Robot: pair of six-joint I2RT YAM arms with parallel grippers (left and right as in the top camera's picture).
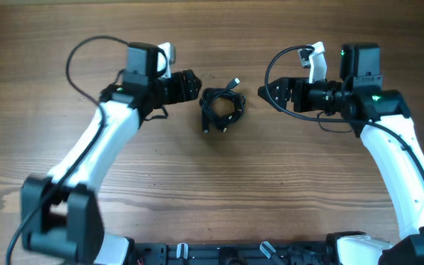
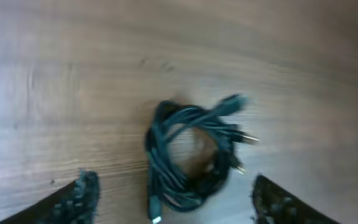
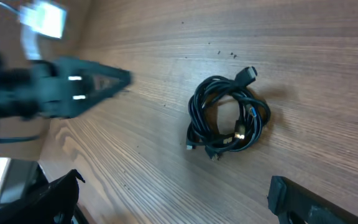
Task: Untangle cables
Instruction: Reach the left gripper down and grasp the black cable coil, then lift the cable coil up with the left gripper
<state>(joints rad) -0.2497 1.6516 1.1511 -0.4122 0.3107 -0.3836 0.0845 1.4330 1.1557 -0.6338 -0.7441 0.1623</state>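
The cables (image 1: 221, 109) are thin black cords wound into one loose coil, lying flat on the wooden table between the two arms. Several plugs stick out of the coil, some silver-tipped. My left gripper (image 1: 193, 87) sits just left of the coil, jaws open. In the left wrist view the cables (image 2: 190, 155) lie ahead, their near edge reaching in between the spread fingertips (image 2: 82, 198) without touching them. My right gripper (image 1: 265, 94) hovers right of the coil, open and holding nothing. From the right wrist the cables (image 3: 229, 118) lie well ahead of its fingers (image 3: 300, 198).
The wooden table (image 1: 219, 191) carries nothing but the coil. The left arm's gripper (image 3: 73, 87) shows in the right wrist view, to the left of the coil. The arm bases stand at the near edge (image 1: 219, 254).
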